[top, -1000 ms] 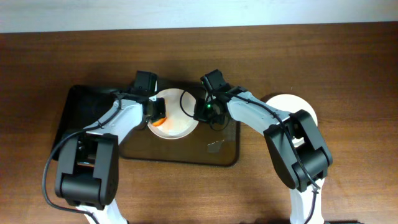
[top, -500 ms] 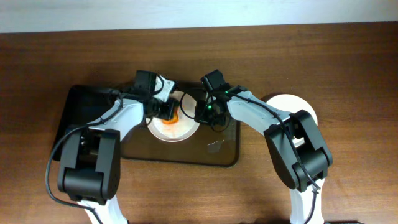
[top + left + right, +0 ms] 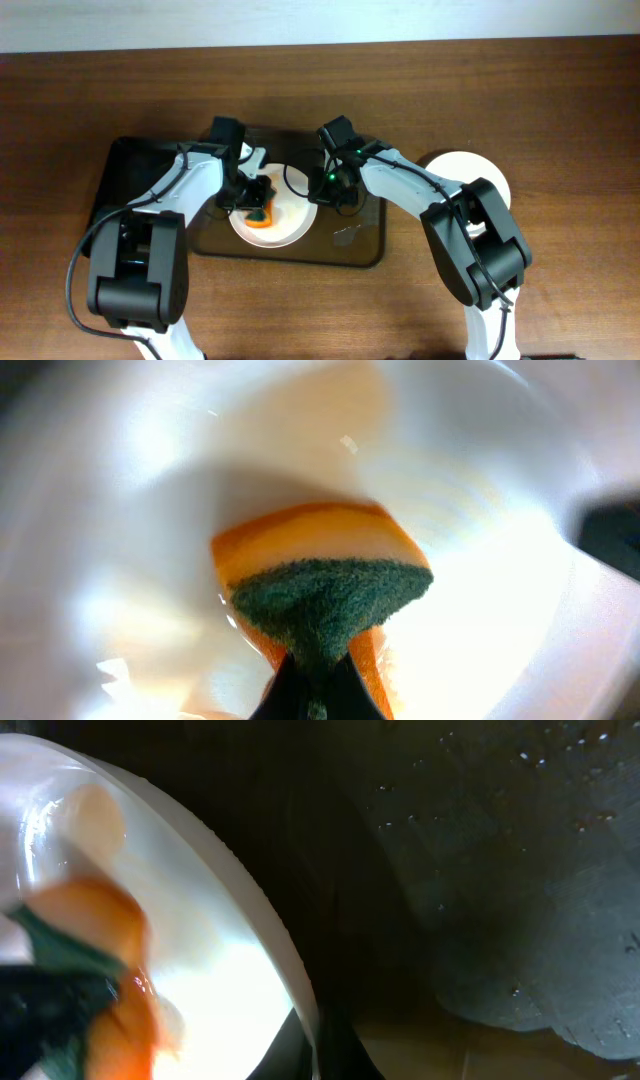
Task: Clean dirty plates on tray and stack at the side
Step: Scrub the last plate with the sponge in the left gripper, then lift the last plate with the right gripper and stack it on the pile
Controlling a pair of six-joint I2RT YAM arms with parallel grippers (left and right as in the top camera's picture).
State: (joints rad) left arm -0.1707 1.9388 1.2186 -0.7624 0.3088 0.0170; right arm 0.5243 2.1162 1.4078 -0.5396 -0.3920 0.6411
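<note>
A white plate (image 3: 285,222) sits on the smoky tray (image 3: 355,250) in the overhead view. My left gripper (image 3: 258,200) is shut on an orange sponge with a green scouring side (image 3: 325,585) and presses it onto the plate's inside (image 3: 480,540). My right gripper (image 3: 325,188) is shut on the plate's right rim (image 3: 285,975) and holds it. The sponge also shows in the right wrist view (image 3: 100,970). Another white plate (image 3: 480,172) lies on the table to the right, partly under my right arm.
A glossy black tray (image 3: 125,180) lies left of the smoky tray, partly under my left arm. A small wet smear (image 3: 346,235) lies on the smoky tray's right part. Bare wooden table (image 3: 560,120) surrounds both trays.
My left gripper has moved the sponge down across the plate. The plate has shifted down toward the tray's front with it. My right gripper stays on the rim.
</note>
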